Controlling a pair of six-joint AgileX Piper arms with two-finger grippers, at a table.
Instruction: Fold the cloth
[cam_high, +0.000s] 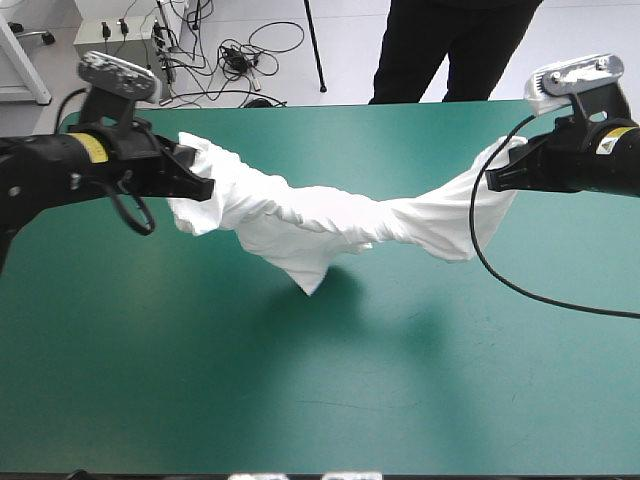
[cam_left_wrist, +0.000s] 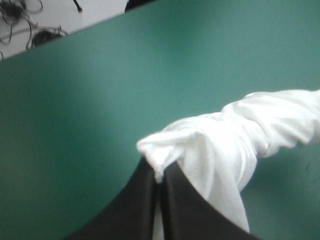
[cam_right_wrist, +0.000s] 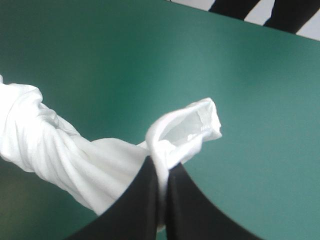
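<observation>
T-shirt (cam_high: 320, 220) ends are pinched in both tools. The left tool (cam_left_wrist: 159, 172) is clenched on one bunched white end and the right tool (cam_right_wrist: 161, 167) on the other (each pair of black fingers all but meets, a fold of fabric between them). Between the two tools the T-shirt stretches as a twisted rope above the bench (cam_high: 320, 400), one loose corner drooping toward the smooth teal-green cover, where its shadow falls. Beyond the tools, past the bench's far edge, pale floor (cam_high: 350, 50) carries tangled cables (cam_high: 235, 55). Just behind each tool sits a yellow label (cam_high: 88, 147), its writing too small to read.
</observation>
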